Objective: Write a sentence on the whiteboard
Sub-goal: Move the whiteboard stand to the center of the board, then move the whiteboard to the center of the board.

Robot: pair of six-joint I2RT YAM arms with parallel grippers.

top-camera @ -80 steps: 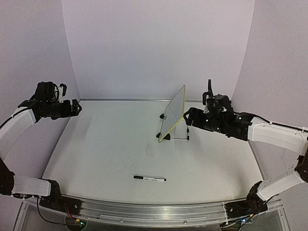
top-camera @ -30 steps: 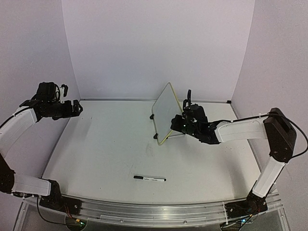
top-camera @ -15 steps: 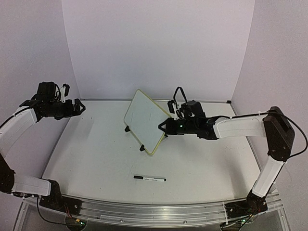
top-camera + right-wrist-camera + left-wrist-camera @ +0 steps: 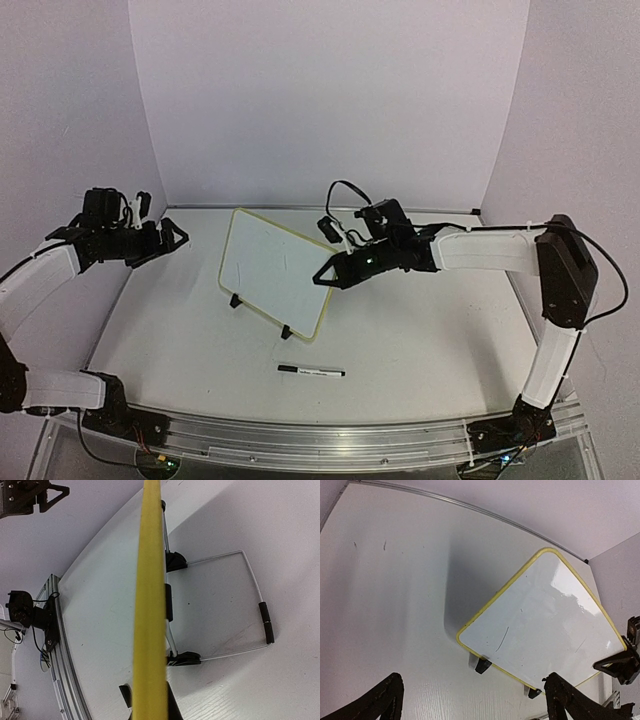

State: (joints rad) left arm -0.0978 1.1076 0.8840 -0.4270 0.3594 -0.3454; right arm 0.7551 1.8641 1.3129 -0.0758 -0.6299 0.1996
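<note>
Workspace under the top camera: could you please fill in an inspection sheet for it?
Surface: white table, faint scuffs.
Job's things: whiteboard standing on its black feet, no words readable, only faint strokes; marker lying near the front edge, apart from it.
Clutter: nothing seen.
Grippers: right gripper shut on the whiteboard's right rim; left gripper open, holding nothing, over the table's left side.
Cables: black cable loops above the right wrist.
Surroundings: plain pale walls; metal rail along the near edge.
</note>
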